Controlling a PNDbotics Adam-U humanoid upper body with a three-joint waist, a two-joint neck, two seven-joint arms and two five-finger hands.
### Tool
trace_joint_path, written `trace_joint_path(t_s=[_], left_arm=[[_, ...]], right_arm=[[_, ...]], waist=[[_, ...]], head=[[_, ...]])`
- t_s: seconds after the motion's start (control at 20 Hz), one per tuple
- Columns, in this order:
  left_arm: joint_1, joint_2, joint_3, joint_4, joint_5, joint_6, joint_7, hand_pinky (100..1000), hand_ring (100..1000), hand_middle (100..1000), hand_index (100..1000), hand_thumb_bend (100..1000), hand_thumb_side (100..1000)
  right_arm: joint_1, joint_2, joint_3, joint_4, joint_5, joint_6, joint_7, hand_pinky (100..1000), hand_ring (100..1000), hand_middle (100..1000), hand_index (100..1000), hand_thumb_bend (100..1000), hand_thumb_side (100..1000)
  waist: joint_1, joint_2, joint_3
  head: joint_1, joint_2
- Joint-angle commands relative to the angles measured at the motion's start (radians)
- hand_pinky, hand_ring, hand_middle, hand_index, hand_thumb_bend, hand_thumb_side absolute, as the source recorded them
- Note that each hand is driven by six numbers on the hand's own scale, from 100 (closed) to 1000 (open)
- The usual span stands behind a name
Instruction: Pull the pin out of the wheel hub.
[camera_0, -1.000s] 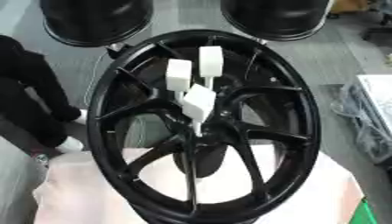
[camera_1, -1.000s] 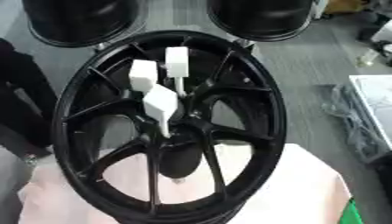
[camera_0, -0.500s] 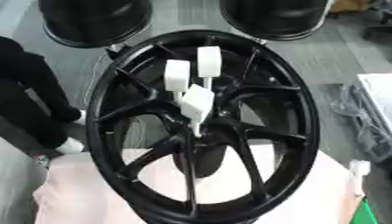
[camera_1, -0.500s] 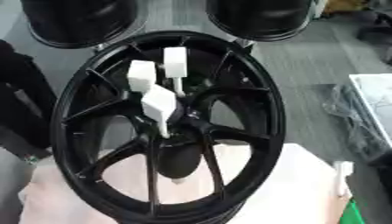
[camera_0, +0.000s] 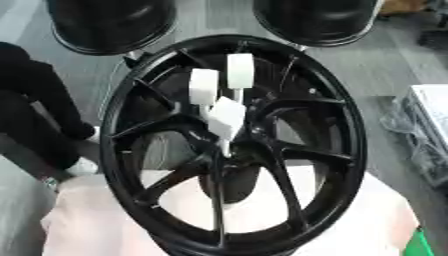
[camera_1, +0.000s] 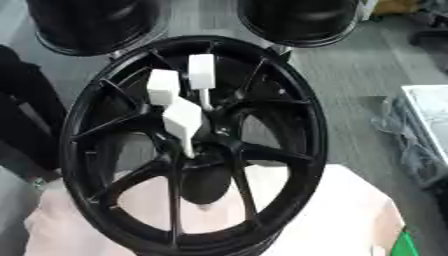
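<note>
A black spoked wheel hub (camera_0: 350, 125) stands tilted on a pale cloth and fills the middle of both views. Three white pins with blocky heads stick out of its centre: one at the top (camera_0: 240, 71), one just left of it (camera_0: 203, 86), and a lower one (camera_0: 227, 117) whose thin shaft runs down into the hub's middle. The lowest pin's head leans to the left. Neither of my hands shows in either view, and nothing touches the pins.
Two more black wheels (camera_0: 109, 22) (camera_0: 319, 17) stand behind the hub. A person in black (camera_0: 31, 100) stands at the left. The pale pink cloth (camera_0: 367, 215) covers the surface in front. A white bin with clear plastic (camera_0: 429, 125) sits at the right edge.
A small white thing that showed at the lower right edge half a second ago is gone from view. Hub and pins have not moved.
</note>
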Motion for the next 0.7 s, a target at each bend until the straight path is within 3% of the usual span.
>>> trace_joint_path(t_s=[0.05,0.5,0.7], left_arm=[[-0.015,0.014,0.004,-0.021,-0.001,-0.001,-0.004,684,720,693,750,285,753],[-0.018,0.009,0.001,-0.021,-0.001,-0.001,-0.007,684,721,694,750,286,752],[-0.018,0.005,0.002,-0.021,0.0,-0.001,-0.006,684,721,694,750,286,752]], right_arm=[[-0.035,-0.01,0.028,-0.084,-0.057,0.0,0.022,812,710,690,786,384,351],[-0.116,0.109,0.108,-0.19,-0.168,0.017,0.054,812,700,683,787,270,428],[-0.122,0.228,0.1,-0.191,-0.181,0.022,0.033,812,694,678,787,284,410]], waist=[[-0.004,-0.02,0.004],[-0.005,-0.022,0.017],[-0.001,-0.021,0.016]], head=[[-0.006,-0.011],[-0.007,-0.011],[-0.004,-0.013]])
